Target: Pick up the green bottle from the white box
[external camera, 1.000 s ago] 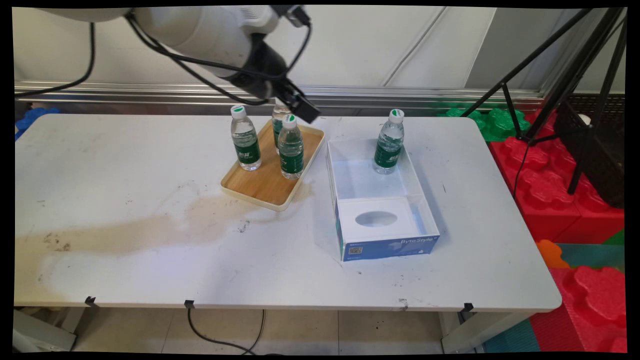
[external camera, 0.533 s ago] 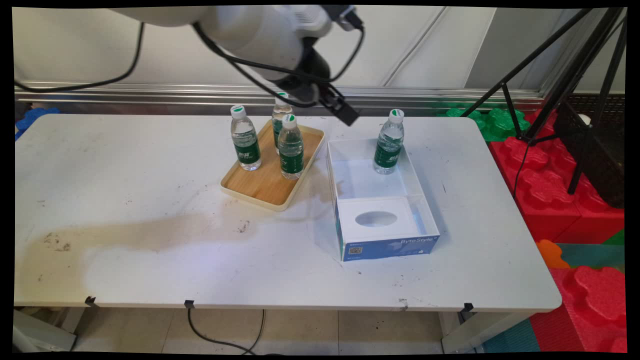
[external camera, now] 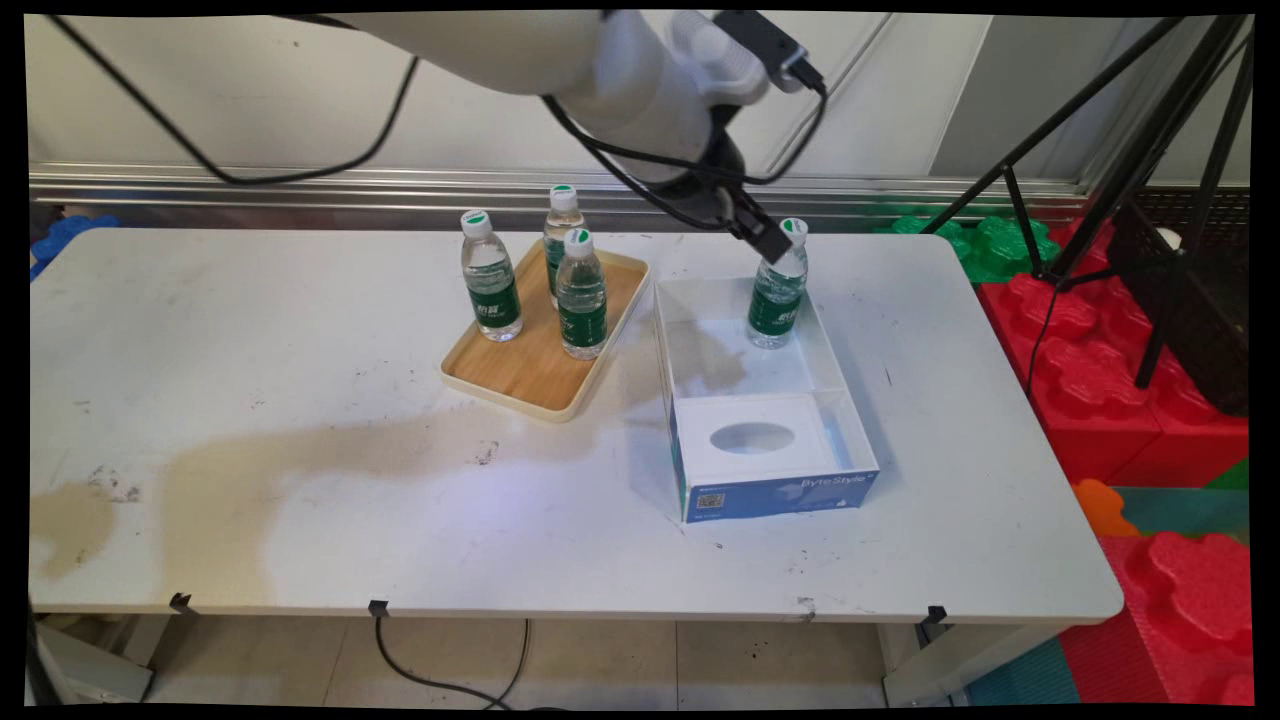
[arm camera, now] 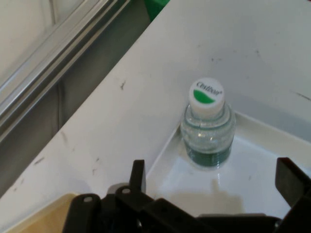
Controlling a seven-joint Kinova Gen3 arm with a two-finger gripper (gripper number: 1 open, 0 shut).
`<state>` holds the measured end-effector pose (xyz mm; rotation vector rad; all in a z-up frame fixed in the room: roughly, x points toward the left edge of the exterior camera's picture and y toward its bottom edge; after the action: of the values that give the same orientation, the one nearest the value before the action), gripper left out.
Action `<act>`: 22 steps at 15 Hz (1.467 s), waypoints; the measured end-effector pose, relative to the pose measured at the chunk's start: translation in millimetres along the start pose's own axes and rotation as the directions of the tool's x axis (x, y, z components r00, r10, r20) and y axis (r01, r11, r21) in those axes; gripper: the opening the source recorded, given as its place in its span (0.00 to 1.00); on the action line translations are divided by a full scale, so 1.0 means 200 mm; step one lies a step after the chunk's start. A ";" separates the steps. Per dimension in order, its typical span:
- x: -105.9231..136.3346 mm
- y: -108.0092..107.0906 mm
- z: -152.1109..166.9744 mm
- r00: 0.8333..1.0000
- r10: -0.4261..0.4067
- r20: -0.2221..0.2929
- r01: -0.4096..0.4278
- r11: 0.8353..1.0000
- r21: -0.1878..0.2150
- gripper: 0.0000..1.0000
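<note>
The gripper [external camera: 768,240] hung released, holding nothing, just at 9 o'clock of the cap of a bottle [external camera: 778,290] that stood upright in the far right corner of the box [external camera: 775,490]. Three bottles [external camera: 580,295] stood on the tray [external camera: 530,375], at 9 o'clock of the box.

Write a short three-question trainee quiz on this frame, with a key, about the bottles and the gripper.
1. How many bottles stand on the wooden tray?
2. True or false: the gripper holds the bottle in the box.
3. Where in the white box does that bottle stand: A far end, B near end, C outside it?

Key: 1. Three. 2. False; its fingers are open, short of the bottle. 3. A.
</note>
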<state>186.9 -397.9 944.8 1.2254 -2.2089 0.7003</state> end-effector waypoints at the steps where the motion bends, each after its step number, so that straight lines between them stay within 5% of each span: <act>1: 0.01 0.01 0.04 1.000 -0.004 0.004 0.004 1.000 -0.002 1.00; 20: 0.10 0.09 0.68 0.996 -0.060 0.066 0.060 0.998 0.004 1.00; 21: 0.10 0.09 0.69 0.996 -0.064 0.068 0.063 0.998 0.008 0.00; 22: 0.09 0.09 0.69 0.995 -0.068 0.071 0.067 0.998 0.011 0.00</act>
<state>136.2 -491.0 851.2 1.3421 -2.2121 0.6498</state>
